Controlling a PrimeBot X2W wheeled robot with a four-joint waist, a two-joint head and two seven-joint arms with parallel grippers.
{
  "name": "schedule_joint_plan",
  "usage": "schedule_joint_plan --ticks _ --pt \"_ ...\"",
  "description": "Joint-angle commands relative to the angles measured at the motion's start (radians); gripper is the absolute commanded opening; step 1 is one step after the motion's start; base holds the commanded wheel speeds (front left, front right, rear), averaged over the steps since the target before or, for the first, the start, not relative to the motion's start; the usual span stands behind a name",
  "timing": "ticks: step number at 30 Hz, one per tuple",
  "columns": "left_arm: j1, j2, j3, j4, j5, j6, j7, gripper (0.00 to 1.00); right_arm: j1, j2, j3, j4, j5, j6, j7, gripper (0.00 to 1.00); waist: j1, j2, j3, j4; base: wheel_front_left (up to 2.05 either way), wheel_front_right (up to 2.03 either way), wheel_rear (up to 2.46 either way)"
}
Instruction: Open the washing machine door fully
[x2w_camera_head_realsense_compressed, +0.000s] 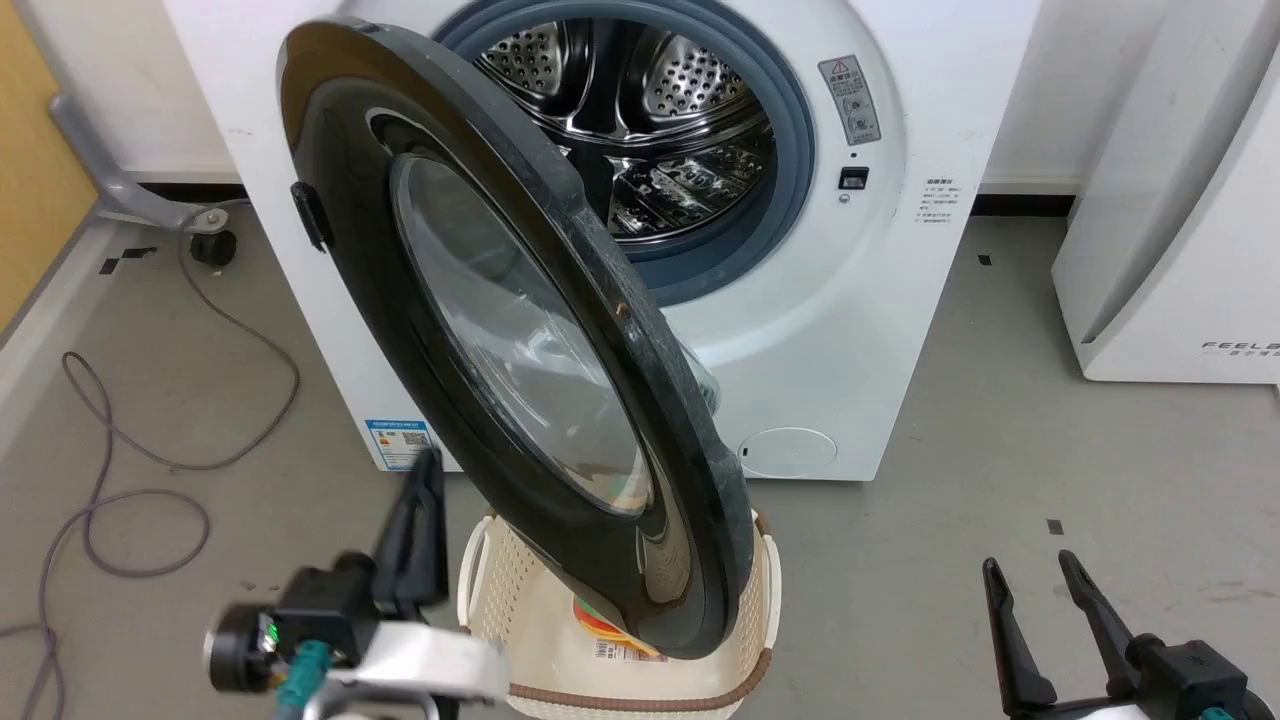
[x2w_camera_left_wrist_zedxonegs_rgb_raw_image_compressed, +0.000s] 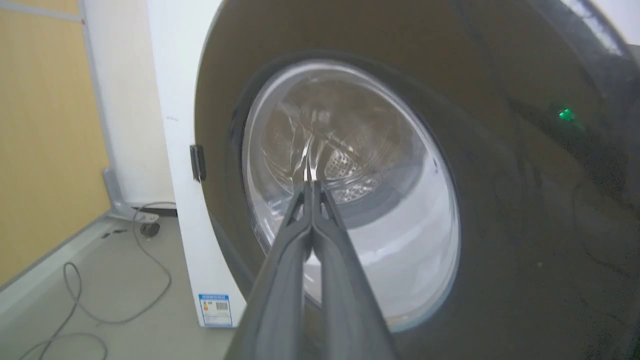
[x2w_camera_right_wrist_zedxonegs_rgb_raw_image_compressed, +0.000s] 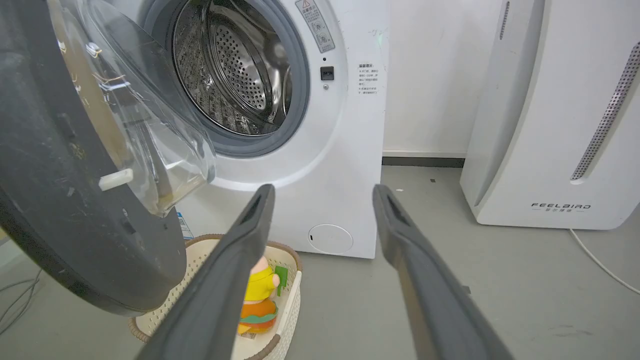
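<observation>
The washing machine door (x2w_camera_head_realsense_compressed: 520, 330) stands swung out from the white washing machine (x2w_camera_head_realsense_compressed: 830, 300), hinged at its left, with the steel drum (x2w_camera_head_realsense_compressed: 660, 110) exposed. Its glossy black ring and clear glass bowl (x2w_camera_left_wrist_zedxonegs_rgb_raw_image_compressed: 350, 190) face my left side; the matte grey back (x2w_camera_right_wrist_zedxonegs_rgb_raw_image_compressed: 55, 210) and bulging glass show in the right wrist view. My left gripper (x2w_camera_head_realsense_compressed: 428, 470) is shut with nothing held, just left of the door's lower edge, its tips (x2w_camera_left_wrist_zedxonegs_rgb_raw_image_compressed: 311, 184) pointing at the glass. My right gripper (x2w_camera_head_realsense_compressed: 1030, 568) is open, low at the right, away from the door (x2w_camera_right_wrist_zedxonegs_rgb_raw_image_compressed: 322, 192).
A cream laundry basket (x2w_camera_head_realsense_compressed: 740, 650) with a yellow and orange toy (x2w_camera_right_wrist_zedxonegs_rgb_raw_image_compressed: 257, 300) sits on the floor under the door. A white slanted appliance (x2w_camera_head_realsense_compressed: 1180, 220) stands at the right. Grey cables (x2w_camera_head_realsense_compressed: 150, 470) lie on the floor at the left.
</observation>
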Motion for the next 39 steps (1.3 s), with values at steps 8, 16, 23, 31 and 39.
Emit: schedule_joint_plan --ticks 8,16,23,31,39 --pt "-0.084 0.002 -0.002 -0.267 0.054 0.03 -0.006 0.0 -0.006 0.004 -0.005 0.016 0.003 0.001 -0.005 1.0 0.0 -0.0001 -0.006 0.009 0.0 0.0 0.0" --pt "-0.173 0.002 -0.1 -0.481 0.065 0.032 -0.006 0.0 -0.015 0.004 -0.013 0.028 0.011 0.001 -0.005 1.0 0.0 -0.0001 -0.001 0.011 0.0 0.0 0.0" --pt "-0.261 0.002 -0.299 -0.452 0.005 0.02 -0.006 0.0 -0.019 0.004 -0.017 0.041 0.012 0.001 -0.005 1.0 0.0 -0.0001 0.004 0.002 0.0 0.0 0.0" --pt "-0.317 0.002 -0.566 -0.33 -0.072 -0.003 0.003 0.0 -0.017 0.004 -0.021 0.057 0.014 0.001 -0.005 1.0 0.0 -0.0001 0.002 -0.004 0.0 0.0 0.0" --pt "-0.289 0.002 -0.769 -0.179 -0.166 -0.025 0.137 0.0 -0.013 0.004 -0.019 0.067 0.02 0.001 -0.005 1.0 0.0 -0.0001 -0.003 -0.011 0.0 0.0 0.0"
